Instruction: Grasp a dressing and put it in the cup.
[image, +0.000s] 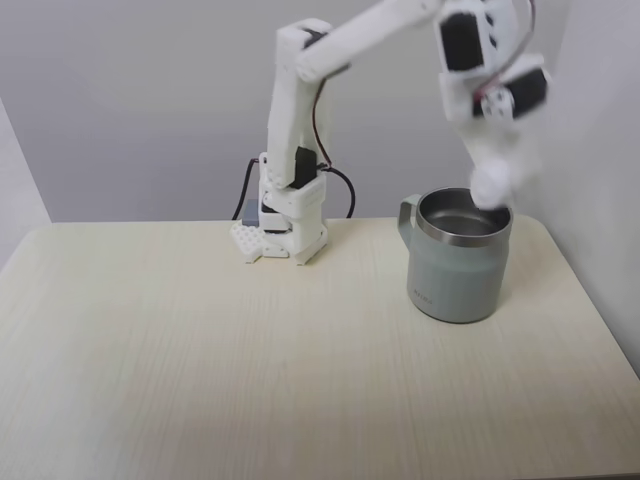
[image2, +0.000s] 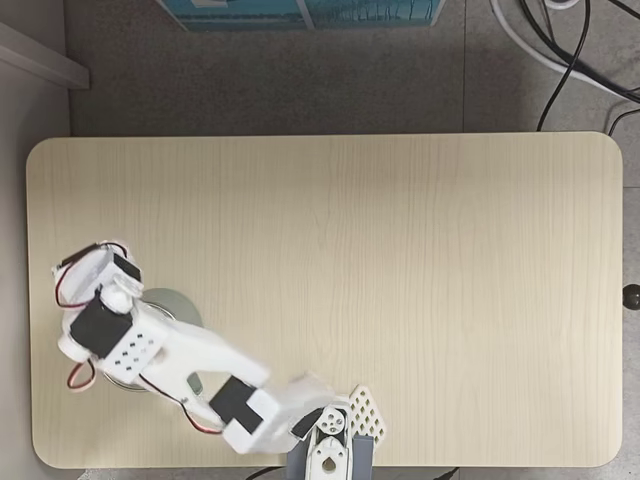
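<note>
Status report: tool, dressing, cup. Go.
Tool above the cup, blurred, grip state unclear. White dressing at its tip, just over the steel rim. Nothing in the way on the table.

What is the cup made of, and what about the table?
The cup looks like metal: its rim and inside are shiny steel, with a matte grey-green coating outside. The table looks like pale wood or a wood-look laminate, since fine grain lines run across its smooth top; the pictures cannot settle which.
</note>
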